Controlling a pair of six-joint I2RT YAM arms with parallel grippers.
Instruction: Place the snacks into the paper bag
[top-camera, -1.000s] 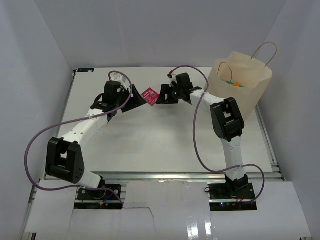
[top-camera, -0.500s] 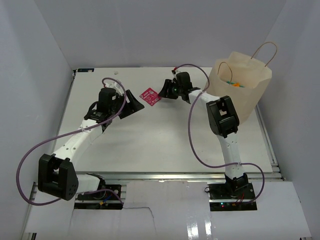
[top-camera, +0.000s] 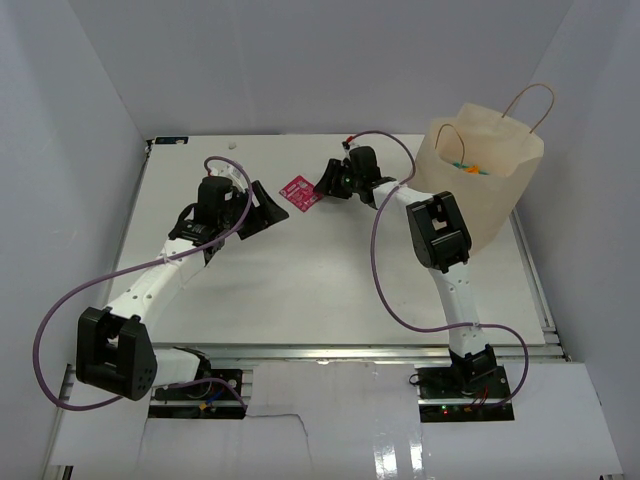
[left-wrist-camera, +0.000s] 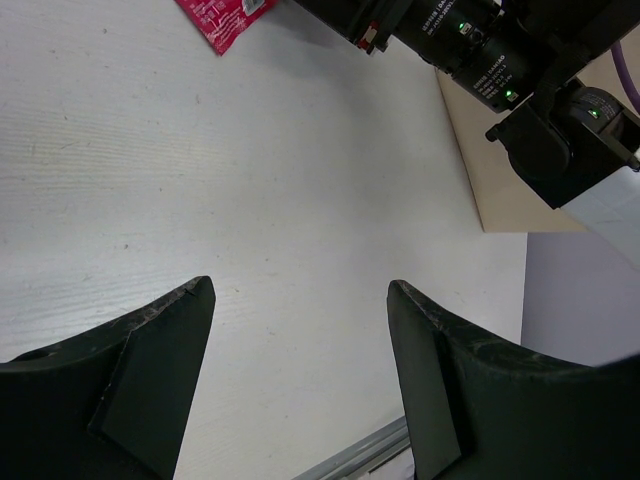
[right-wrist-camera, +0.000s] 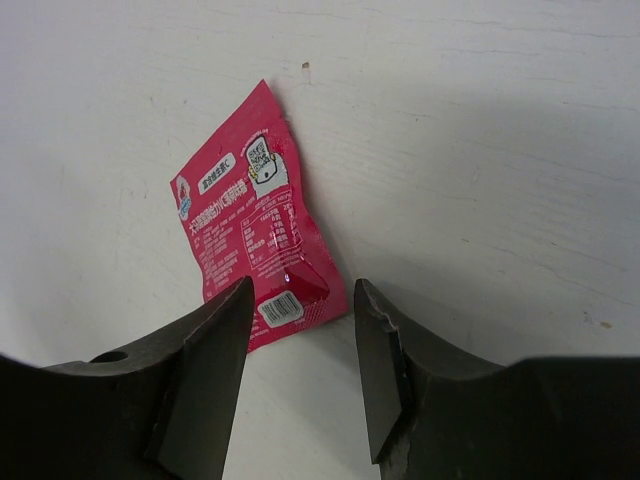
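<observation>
A small pink-red square packet (top-camera: 300, 192) lies flat on the white table at the back middle; it also shows in the right wrist view (right-wrist-camera: 255, 220) and at the top edge of the left wrist view (left-wrist-camera: 222, 14). My right gripper (top-camera: 326, 186) is open, its fingertips (right-wrist-camera: 220, 330) at the packet's right corner, not touching it. My left gripper (top-camera: 272, 207) is open and empty, a little to the packet's left. The tall beige paper bag (top-camera: 490, 175) stands at the back right; orange and teal packets (top-camera: 465, 167) show inside it. The purple packet is not visible.
White walls enclose the table on the left, back and right. The right arm's purple cable loops over the table's middle (top-camera: 385, 290). A metal rail (top-camera: 350, 350) runs along the near edge.
My left gripper has pulled back to the left, away from the pink-red packet. My right gripper has shifted slightly toward the packet's right edge. The packet has not moved.
</observation>
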